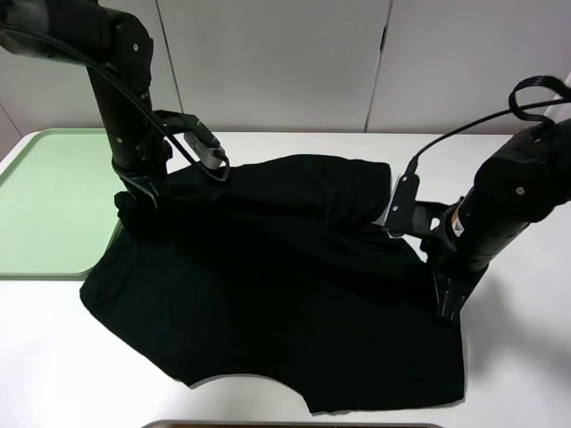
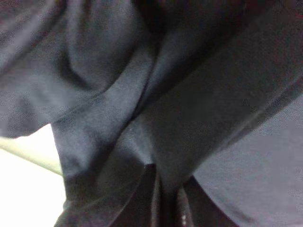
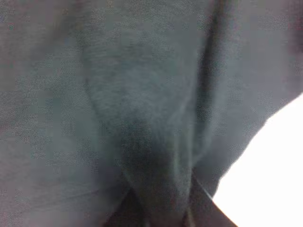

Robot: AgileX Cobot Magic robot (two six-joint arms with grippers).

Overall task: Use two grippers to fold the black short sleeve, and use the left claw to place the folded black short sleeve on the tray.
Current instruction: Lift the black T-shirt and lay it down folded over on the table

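Note:
The black short sleeve point(image 1: 277, 276) lies spread across the white table, its left edge bunched up next to the tray. My left gripper point(image 1: 141, 203) stands at that bunched left edge. In the left wrist view the black cloth point(image 2: 156, 109) gathers into folds that run into the left gripper point(image 2: 165, 208), which is shut on it. My right gripper point(image 1: 449, 306) points down at the shirt's right edge. In the right wrist view the cloth point(image 3: 142, 94) narrows into the right gripper point(image 3: 156, 213), also pinched. The fingers of both are mostly hidden by fabric.
A light green tray point(image 1: 45, 201) lies at the left on the white table point(image 1: 517, 357), touching the shirt's left edge. A dark strip point(image 1: 294, 425) shows at the table's front edge. White wall panels stand behind.

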